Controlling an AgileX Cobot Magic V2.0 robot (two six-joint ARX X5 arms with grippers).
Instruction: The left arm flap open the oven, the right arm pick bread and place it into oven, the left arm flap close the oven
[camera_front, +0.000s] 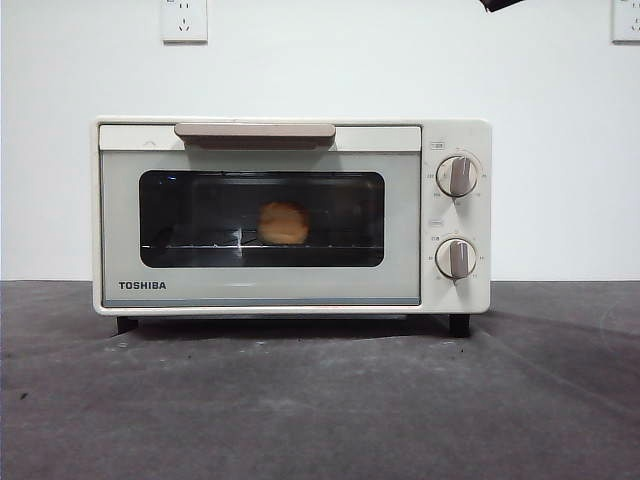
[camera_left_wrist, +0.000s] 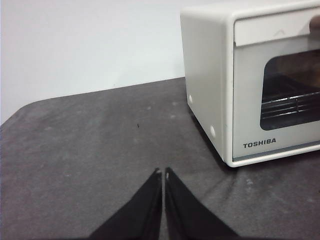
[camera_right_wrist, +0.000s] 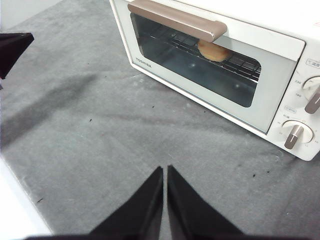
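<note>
The cream-white TOSHIBA oven (camera_front: 290, 215) stands on the dark grey mat with its door shut. Through the glass window the golden bread (camera_front: 283, 222) rests on the wire rack, and the right wrist view shows the bread (camera_right_wrist: 212, 51) behind the beige handle (camera_right_wrist: 175, 20). My left gripper (camera_left_wrist: 163, 172) is shut and holds nothing, hovering over the mat off the oven's (camera_left_wrist: 250, 80) left front corner. My right gripper (camera_right_wrist: 165, 170) is shut and holds nothing, above the mat in front of the oven (camera_right_wrist: 215, 60). A black arm tip (camera_front: 500, 4) shows at the top edge.
Two round knobs (camera_front: 457, 176) sit on the oven's right panel. Wall sockets (camera_front: 184, 19) hang on the white wall behind. The other arm's dark gripper (camera_right_wrist: 12, 47) shows at the edge of the right wrist view. Open mat (camera_front: 320, 410) lies before the oven.
</note>
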